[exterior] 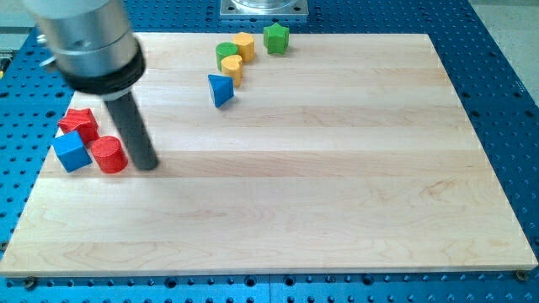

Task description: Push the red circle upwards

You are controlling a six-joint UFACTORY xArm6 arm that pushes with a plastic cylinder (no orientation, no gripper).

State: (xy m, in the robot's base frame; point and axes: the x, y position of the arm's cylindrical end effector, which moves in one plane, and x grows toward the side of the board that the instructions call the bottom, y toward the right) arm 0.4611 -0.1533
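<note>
The red circle [109,155] is a short red cylinder lying near the left edge of the wooden board [295,210]. My tip [146,163] is at the end of the dark rod, just to the right of the red circle, touching or almost touching its side. A blue cube [72,151] sits close on the red circle's left. A red star-shaped block [80,122] lies just above the blue cube and up-left of the red circle.
Near the view's top stand a blue triangle [221,89], a green circle [226,53], two yellow blocks [232,69] [244,44] and a green star-like block [275,37]. The board rests on a blue perforated table [505,84].
</note>
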